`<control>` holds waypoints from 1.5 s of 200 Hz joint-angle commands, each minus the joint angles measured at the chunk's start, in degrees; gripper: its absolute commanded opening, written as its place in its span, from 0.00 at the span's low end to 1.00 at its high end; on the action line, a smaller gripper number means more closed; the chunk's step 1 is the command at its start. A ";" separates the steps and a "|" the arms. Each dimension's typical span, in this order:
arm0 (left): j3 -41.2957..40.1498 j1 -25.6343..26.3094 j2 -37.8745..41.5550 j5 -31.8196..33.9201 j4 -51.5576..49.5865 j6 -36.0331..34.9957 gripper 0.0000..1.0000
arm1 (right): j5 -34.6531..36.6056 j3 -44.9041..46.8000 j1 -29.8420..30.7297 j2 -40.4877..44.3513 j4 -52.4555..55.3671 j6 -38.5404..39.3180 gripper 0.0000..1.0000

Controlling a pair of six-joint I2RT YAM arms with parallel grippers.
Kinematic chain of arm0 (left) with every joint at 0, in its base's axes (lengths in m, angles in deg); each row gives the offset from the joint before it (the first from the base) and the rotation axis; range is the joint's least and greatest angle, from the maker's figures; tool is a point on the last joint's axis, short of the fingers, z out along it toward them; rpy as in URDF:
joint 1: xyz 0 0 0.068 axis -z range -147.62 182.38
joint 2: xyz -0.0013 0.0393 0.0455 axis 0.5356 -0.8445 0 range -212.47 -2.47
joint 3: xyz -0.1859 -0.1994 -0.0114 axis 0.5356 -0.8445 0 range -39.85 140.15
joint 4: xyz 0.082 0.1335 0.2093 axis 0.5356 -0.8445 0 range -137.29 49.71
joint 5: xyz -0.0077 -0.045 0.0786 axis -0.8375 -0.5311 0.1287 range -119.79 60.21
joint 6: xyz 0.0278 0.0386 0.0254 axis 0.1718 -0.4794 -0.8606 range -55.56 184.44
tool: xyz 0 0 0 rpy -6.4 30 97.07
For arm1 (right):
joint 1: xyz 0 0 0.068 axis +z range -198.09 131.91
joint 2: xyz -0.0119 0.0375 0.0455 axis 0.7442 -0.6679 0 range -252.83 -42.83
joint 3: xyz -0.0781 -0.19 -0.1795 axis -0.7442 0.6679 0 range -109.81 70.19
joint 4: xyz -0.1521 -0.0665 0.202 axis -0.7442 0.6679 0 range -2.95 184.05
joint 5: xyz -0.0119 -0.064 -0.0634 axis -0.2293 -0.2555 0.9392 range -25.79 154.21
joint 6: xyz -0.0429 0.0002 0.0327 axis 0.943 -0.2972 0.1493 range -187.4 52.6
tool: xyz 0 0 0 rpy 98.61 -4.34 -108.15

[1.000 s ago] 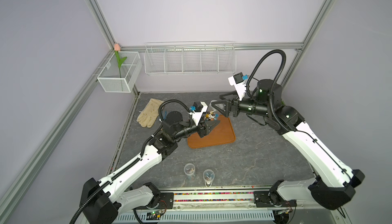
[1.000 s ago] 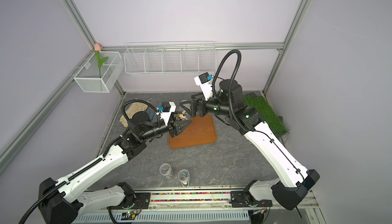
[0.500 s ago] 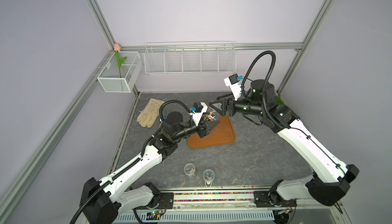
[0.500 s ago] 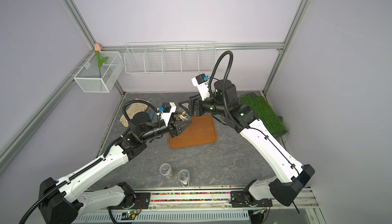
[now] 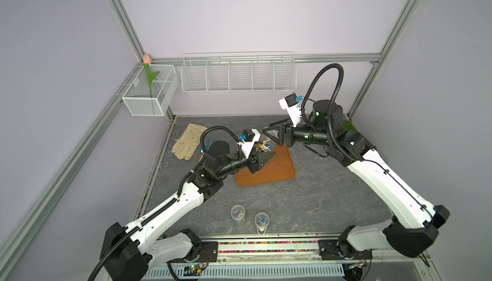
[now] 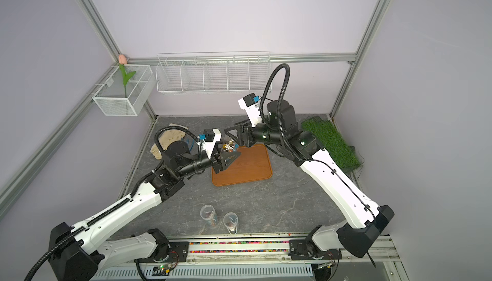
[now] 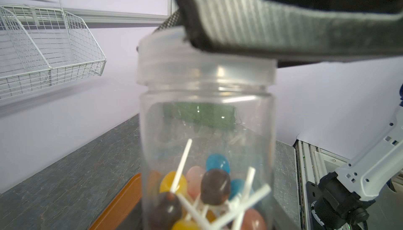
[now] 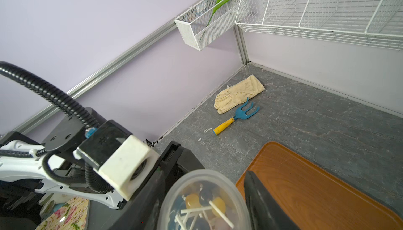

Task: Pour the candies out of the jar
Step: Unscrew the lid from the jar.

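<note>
Left tool (image 5: 263, 154) clamped on the jar (image 7: 207, 120) of candies (image 7: 214, 185), right tool (image 8: 204, 198) straddling its lid (image 7: 205, 72), whether gripping we cannot tell

Clear jar (image 7: 207, 117) upright, lid (image 7: 205, 69) on; colourful lollipop candies (image 7: 209, 187) heaped at bottom.

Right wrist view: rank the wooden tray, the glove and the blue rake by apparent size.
1. wooden tray, nearest and cropped by the frame.
2. glove.
3. blue rake, as long as the glove but slimmer.
</note>
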 commanded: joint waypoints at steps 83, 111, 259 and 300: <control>2.95 0.26 0.15 -8.10 1.24 1.48 0.42 | -32.57 -5.93 -6.66 -1.19 -0.65 21.65 0.53; 3.32 0.27 -0.21 -8.37 1.58 1.79 0.42 | -32.70 -5.55 -6.67 -1.60 -0.22 21.66 0.54; 2.01 0.28 -1.32 -2.48 3.86 0.54 0.42 | 3.99 -2.38 -4.15 4.32 2.43 -0.08 0.97; 1.78 0.29 -1.52 -2.25 3.61 0.38 0.42 | 3.39 -1.51 -1.90 2.03 2.42 -1.52 0.87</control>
